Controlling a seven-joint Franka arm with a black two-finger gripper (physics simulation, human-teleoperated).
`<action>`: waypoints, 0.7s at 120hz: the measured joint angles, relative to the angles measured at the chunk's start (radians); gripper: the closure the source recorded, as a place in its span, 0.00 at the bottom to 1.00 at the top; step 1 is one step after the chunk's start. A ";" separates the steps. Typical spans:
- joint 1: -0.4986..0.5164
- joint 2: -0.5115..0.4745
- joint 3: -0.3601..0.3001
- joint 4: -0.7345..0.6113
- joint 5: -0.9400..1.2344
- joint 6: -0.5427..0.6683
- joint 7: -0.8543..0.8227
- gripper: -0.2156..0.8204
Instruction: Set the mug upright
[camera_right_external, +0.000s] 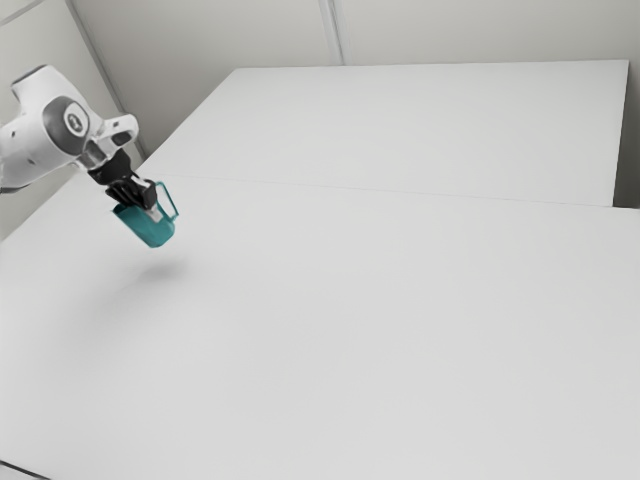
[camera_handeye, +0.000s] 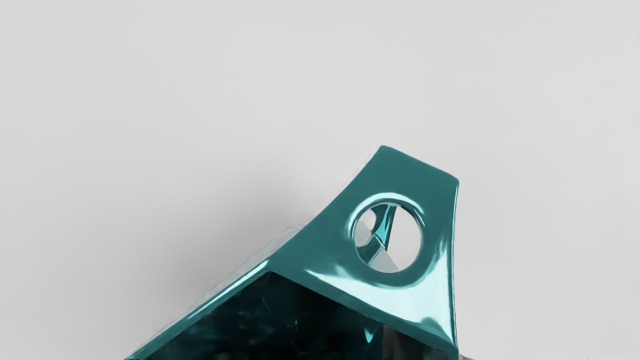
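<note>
In the exterior view my gripper is at the left, angled down, and shut on the teal mug. The mug hangs tilted in the air above the table, its handle toward the exterior view's right. From the wrist view, the mug turns its dark opening toward my hand, and the handle piece with a round hole stands out from the rim. My gripper appears at the bottom edge, with a dark finger seen inside the mug's opening by the handle side; most of the fingers is hidden.
A broad white table lies beneath the mug, with the mug's soft shadow on it. Behind it is another white surface, beyond a thin seam. The table's near edge shows as a thin dark line at the bottom left corner.
</note>
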 joint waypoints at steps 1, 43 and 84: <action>-0.007 -0.007 0.001 -0.009 0.006 0.004 -0.008 0.96; -0.223 -0.239 0.003 -0.348 0.159 0.151 -0.364 0.97; -0.317 -0.298 -0.004 -0.462 0.188 0.212 -0.697 0.97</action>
